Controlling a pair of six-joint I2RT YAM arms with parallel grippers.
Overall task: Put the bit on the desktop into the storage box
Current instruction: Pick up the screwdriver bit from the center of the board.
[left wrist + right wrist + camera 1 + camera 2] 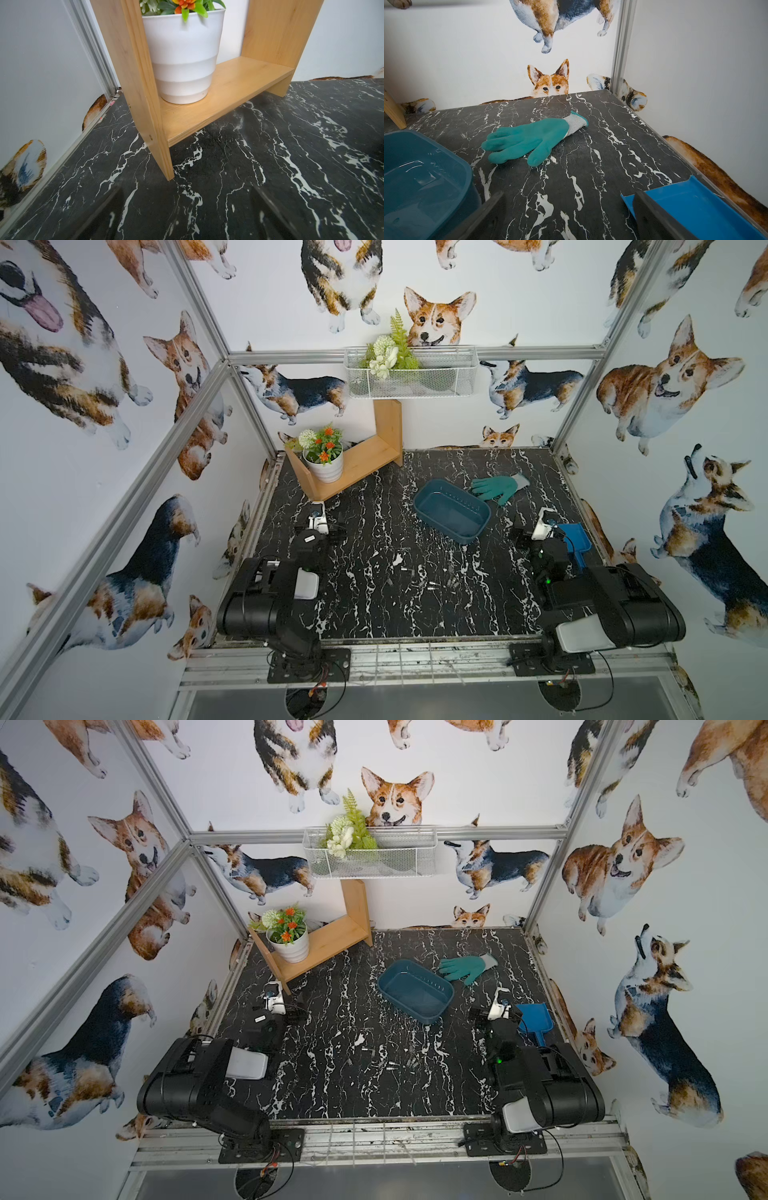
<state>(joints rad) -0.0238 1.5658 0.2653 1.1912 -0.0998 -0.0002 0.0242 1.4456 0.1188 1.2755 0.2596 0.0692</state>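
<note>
Several small dark bits (432, 585) lie scattered on the front middle of the black marble desktop (374, 614), also seen in a top view (390, 1065); they are too small to make out in detail. The teal-blue storage box (452, 510) stands empty behind them, right of centre, and its corner shows in the right wrist view (415, 176). My left gripper (321, 529) hangs open over bare desktop in front of the wooden shelf, nothing between its fingers (108, 205). My right gripper (538, 531) is open too, between the box and the dustpan, empty (569, 207).
A green glove (498, 487) lies behind the box. A bright blue dustpan (575, 539) sits by the right wall, close to my right gripper. A wooden shelf (357, 466) with a white flower pot (324, 466) stands at the back left. A wire basket (411, 373) hangs on the back rail.
</note>
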